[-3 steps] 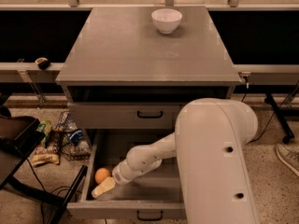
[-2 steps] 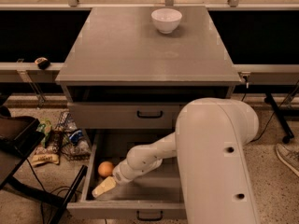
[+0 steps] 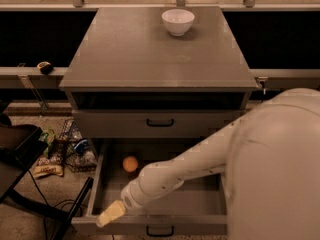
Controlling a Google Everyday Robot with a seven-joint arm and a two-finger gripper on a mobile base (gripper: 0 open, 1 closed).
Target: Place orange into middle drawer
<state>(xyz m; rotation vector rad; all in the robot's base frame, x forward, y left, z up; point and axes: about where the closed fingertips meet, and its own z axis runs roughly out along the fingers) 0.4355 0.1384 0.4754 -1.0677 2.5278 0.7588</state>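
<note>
The orange (image 3: 130, 164) lies on the floor of the open middle drawer (image 3: 200, 223), towards its back left, free of any grip. My gripper (image 3: 111, 213) is at the end of the white arm (image 3: 200, 161), low over the drawer's front left corner. It is open and empty, a short way in front of and to the left of the orange, not touching it. The arm reaches in from the right and hides part of the drawer's floor.
The top drawer front (image 3: 160, 123) with its black loop handle is shut above. A white bowl (image 3: 178, 21) stands at the back of the cabinet top (image 3: 150, 54). Snack bags and clutter (image 3: 65, 151) lie on the floor at the left, beside a dark stand (image 3: 20, 154).
The orange was beside the gripper near the drawer's front left; it has rolled back and to the right. The gripper has drawn slightly towards the front edge.
</note>
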